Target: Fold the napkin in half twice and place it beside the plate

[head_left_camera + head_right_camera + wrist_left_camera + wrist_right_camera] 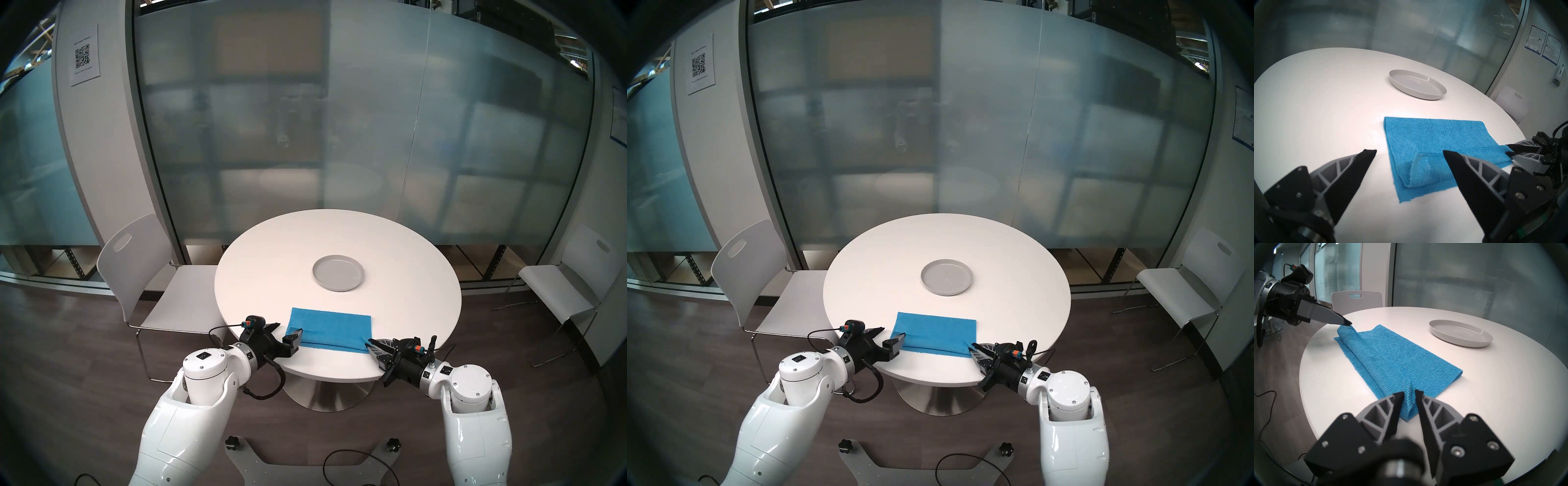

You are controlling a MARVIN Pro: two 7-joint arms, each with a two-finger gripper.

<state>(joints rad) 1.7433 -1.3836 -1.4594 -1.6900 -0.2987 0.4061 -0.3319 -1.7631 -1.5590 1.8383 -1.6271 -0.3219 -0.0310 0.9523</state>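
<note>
- Near table (258,271) front edge, napkin (334,325): soft, limp, light terry; best pinched at hemmed corners.
- Left gripper (1409,151) spread wide, holding nothing.
- Right gripper (1409,393) jaws part-closed around napkin corner ridge; actual pinch unclear.

Hidden or unclear, as I find it:
- Napkin (1398,365): the corner between my right pincer (1410,393) fingers is partly covered by them.
- Napkin's lower layer: covered by the folded top.
- Worktop (1322,101): near edge cut off behind my left pincer (1409,152).
- Wall notices (1542,44): print too small to read.
</note>
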